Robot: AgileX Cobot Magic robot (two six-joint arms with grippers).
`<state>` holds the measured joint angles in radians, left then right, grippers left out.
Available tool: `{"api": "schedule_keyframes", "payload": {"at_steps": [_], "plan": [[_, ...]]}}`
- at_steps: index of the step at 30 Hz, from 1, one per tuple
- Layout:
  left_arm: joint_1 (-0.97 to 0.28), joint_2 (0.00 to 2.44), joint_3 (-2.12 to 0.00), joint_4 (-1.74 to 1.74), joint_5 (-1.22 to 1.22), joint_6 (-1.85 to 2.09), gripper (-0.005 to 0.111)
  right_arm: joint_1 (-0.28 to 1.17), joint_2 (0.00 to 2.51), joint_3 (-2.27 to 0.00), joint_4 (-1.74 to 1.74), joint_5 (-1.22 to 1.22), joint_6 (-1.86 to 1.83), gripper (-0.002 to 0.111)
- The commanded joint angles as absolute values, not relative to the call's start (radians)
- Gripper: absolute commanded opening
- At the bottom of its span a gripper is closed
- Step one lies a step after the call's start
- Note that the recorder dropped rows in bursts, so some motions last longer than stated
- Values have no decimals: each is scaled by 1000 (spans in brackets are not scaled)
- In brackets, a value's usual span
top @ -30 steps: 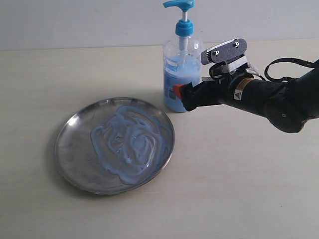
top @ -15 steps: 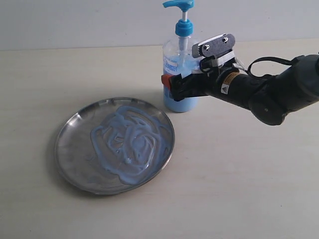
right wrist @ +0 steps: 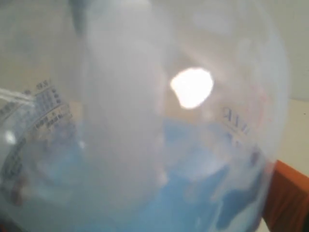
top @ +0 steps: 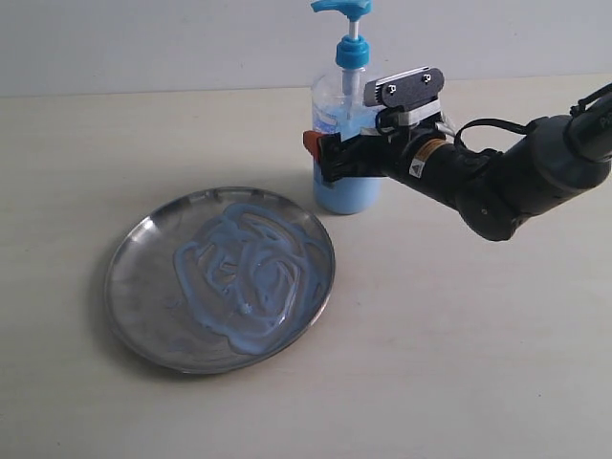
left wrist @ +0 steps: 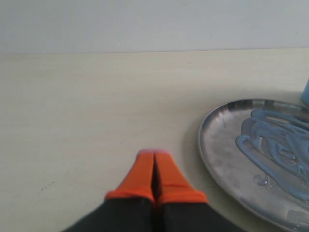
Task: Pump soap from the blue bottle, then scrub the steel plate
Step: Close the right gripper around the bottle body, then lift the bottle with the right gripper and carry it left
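I'm straddling the upright blue bottle (top: 346, 196) mid-body w/ my R gripper (top: 325, 151), jaws spread wide, contact unclear; bottle's standing just beyond the steel plate (top: 134, 287), L gripper (left wrist: 154, 159) pinched shut, farther off.

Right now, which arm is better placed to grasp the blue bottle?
Right. The right gripper is open, with its jaws around the blue bottle. The left gripper is shut near the steel plate, away from the bottle.

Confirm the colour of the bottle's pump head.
Bright blue pump head, matching the collar below it. Shows best in the exterior view.
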<state>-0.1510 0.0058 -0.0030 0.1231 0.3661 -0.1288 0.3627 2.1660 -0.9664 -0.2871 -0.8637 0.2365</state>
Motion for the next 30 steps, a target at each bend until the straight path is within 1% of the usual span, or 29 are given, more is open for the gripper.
{"api": "schedule_keyframes", "payload": {"at_steps": [1, 2, 3, 4, 5, 6, 9, 10, 11, 12, 13, 20, 26, 30], "plan": [[-149, 0, 0, 128, 346, -128, 0, 361, 2165, -976, -276, -914, 260, 104], [-149, 0, 0, 128, 346, -128, 0, 361, 2165, -976, -282, -914, 266, 103], [-149, 0, 0, 128, 346, -128, 0, 361, 2165, -976, -305, -927, 273, 96], [-149, 0, 0, 128, 346, -128, 0, 361, 2165, -976, -317, -934, 278, 91], [-149, 0, 0, 128, 346, -128, 0, 361, 2165, -976, -329, -936, 290, 76], [-149, 0, 0, 128, 346, -128, 0, 361, 2165, -976, -319, -923, 291, 64], [-149, 0, 0, 128, 346, -128, 0, 361, 2165, -976, -308, -885, 296, 23], [-149, 0, 0, 128, 346, -128, 0, 361, 2165, -976, -315, -885, 296, 12], [-149, 0, 0, 128, 346, -128, 0, 361, 2158, -976, -318, -885, 296, 4], [-149, 0, 0, 128, 346, -128, 0, 361, 2147, -976, -318, -885, 296, 1], [-149, 0, 0, 128, 346, -128, 0, 361, 2139, -976, -318, -885, 298, 0], [-149, 0, 0, 128, 346, -128, 0, 361, 2044, -976, -316, -773, 277, 0], [-149, 0, 0, 128, 346, -128, 0, 361, 1969, -976, -353, -745, 273, 0], [-149, 0, 0, 128, 346, -128, 0, 361, 1906, -976, -359, -682, 260, 0]]}}
